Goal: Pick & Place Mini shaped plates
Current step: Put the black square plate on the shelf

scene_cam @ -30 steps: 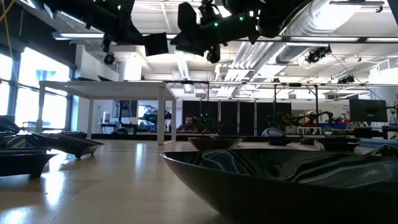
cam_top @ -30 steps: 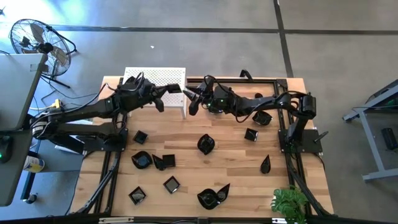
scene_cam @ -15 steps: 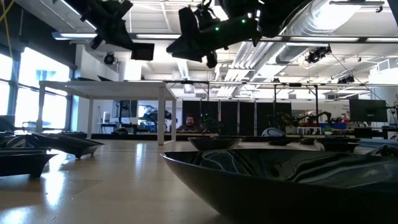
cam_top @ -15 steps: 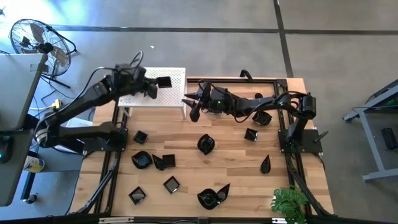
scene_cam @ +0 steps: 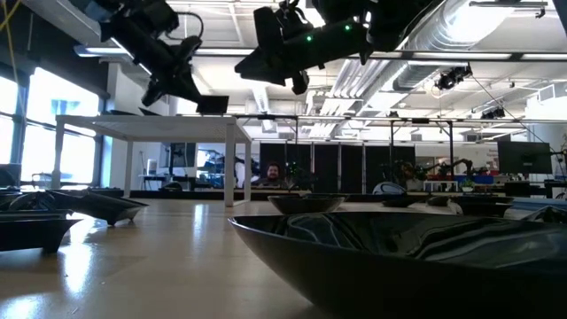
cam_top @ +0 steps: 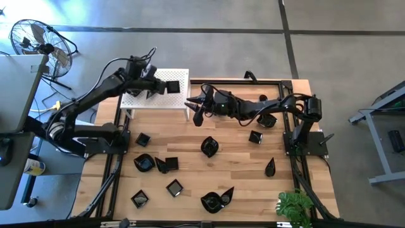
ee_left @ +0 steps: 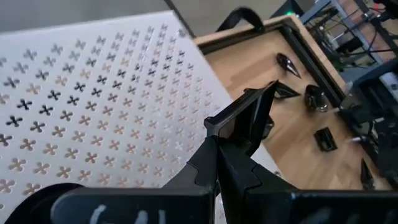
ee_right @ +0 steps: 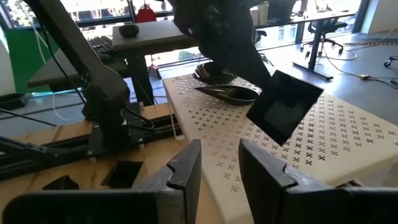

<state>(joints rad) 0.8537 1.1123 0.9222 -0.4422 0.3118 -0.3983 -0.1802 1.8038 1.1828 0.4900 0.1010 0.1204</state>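
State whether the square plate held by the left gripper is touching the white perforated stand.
Apart. In the low view the square plate hangs in the left gripper, with a clear gap above the white stand.

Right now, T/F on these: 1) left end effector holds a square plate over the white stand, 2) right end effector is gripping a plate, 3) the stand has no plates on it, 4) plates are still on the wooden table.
1) True: the left end effector is shut on a square plate above the white stand.
2) False: the right end effector is open and empty, beside the stand.
3) False: dark plates on the stand show in the right wrist view.
4) True: several lie on the wooden table, including a teardrop plate.
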